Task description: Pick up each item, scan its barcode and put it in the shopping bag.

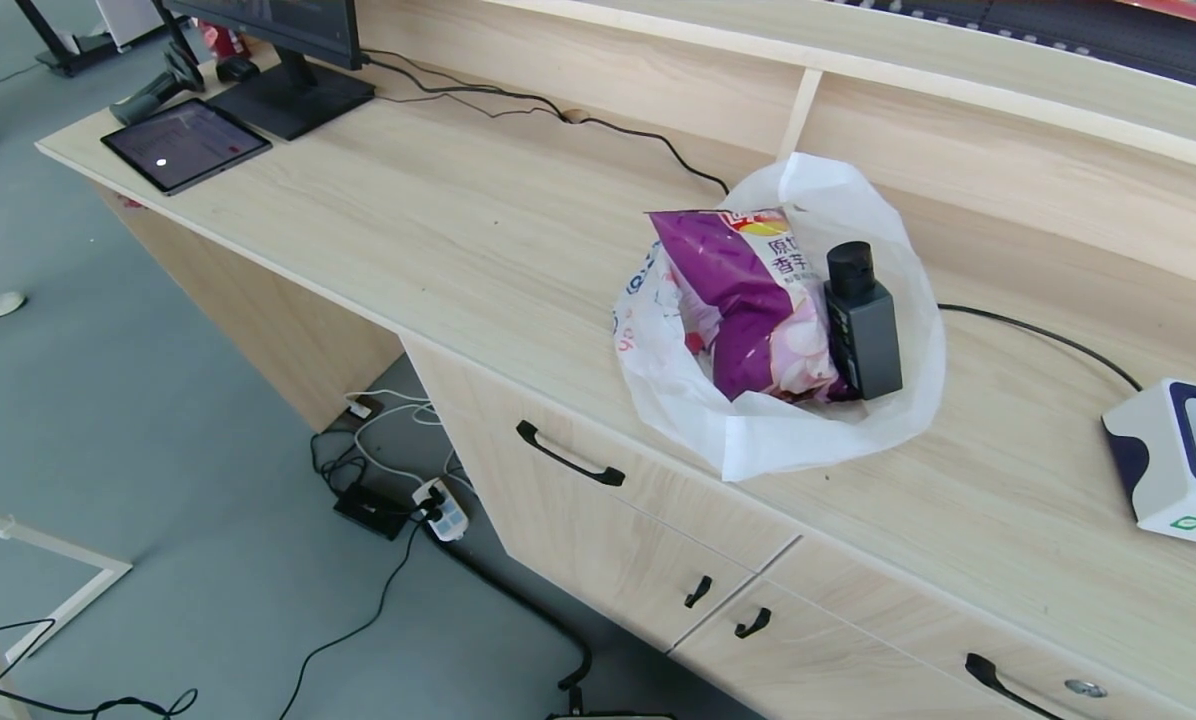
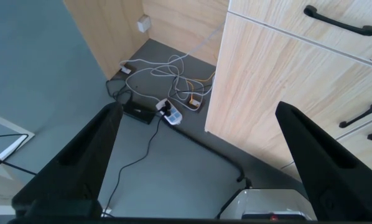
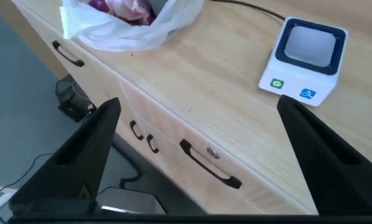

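Shopping bag (image 1: pixel 758 440) lies open-mouthed on counter (image 1: pixel 458 230) for loading, chips (image 1: pixel 738 300) and bottle (image 1: pixel 863 335) inside; left gripper (image 2: pixel 197 107), right gripper (image 3: pixel 198 101) spread, empty.

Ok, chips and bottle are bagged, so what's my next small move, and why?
Probably keep both arms low and turn the head along the counter to check for unscanned items. The purple chip bag and the dark bottle already sit inside the shopping bag, and the left pincer and right pincer hang open, holding nothing.

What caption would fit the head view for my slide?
White shopping bag on a wooden counter holds a purple snack bag and a dark bottle.
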